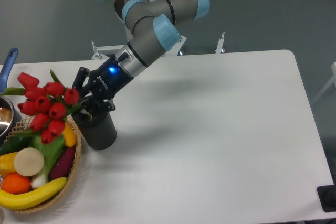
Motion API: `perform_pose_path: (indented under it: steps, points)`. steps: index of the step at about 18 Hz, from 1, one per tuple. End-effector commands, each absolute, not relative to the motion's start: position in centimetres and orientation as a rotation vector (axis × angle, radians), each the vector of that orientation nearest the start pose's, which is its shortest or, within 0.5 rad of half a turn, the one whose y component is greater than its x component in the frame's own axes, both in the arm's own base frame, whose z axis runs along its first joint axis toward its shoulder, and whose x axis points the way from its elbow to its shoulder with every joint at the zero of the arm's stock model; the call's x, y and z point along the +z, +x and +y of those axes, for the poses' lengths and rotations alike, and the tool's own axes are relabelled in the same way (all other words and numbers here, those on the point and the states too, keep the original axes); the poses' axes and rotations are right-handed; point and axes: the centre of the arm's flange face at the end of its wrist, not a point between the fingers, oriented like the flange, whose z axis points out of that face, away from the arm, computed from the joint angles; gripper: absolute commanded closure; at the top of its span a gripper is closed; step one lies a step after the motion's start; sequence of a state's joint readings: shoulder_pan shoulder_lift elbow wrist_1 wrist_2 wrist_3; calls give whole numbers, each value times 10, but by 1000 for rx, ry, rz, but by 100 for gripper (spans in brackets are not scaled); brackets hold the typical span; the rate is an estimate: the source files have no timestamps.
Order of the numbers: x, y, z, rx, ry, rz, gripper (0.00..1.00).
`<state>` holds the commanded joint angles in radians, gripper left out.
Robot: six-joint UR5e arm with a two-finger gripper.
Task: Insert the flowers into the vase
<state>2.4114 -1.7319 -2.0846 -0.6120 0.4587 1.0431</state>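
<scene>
The flowers, a bunch of red tulips with green stems, lean far to the left, with their heads over the basket. Their stem ends sit at the mouth of the vase, a dark ribbed cylinder standing upright on the white table at the left. My gripper reaches down-left from the arm. It sits right above the vase mouth and appears shut on the stems just behind the heads. The vase mouth and the stem ends are hidden behind the black fingers.
A wicker basket with a banana, an orange and other fruit and vegetables touches the vase's left side. A blue-handled pot sits at the far left edge. The table's front edge is near the basket.
</scene>
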Motion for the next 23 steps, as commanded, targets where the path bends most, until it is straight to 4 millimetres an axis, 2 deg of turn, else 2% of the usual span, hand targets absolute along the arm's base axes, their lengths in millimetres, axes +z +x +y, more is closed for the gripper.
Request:
perform_pose_path:
  steps: [2, 6, 7, 11, 15, 19, 23]
  points:
    - [318, -215, 482, -511, -2015, 364, 26]
    - [315, -220, 474, -508, -2020, 342, 3]
    - [316, -223, 472, -502, -2020, 333, 1]
    - [319, -235, 457, -468, -2019, 301, 0]
    - [324, -255, 436, -410, -2015, 262, 0]
    - [334, -286, 414, -338, -2013, 197, 0]
    - [347, -338, 379, -235, -2008, 96, 0]
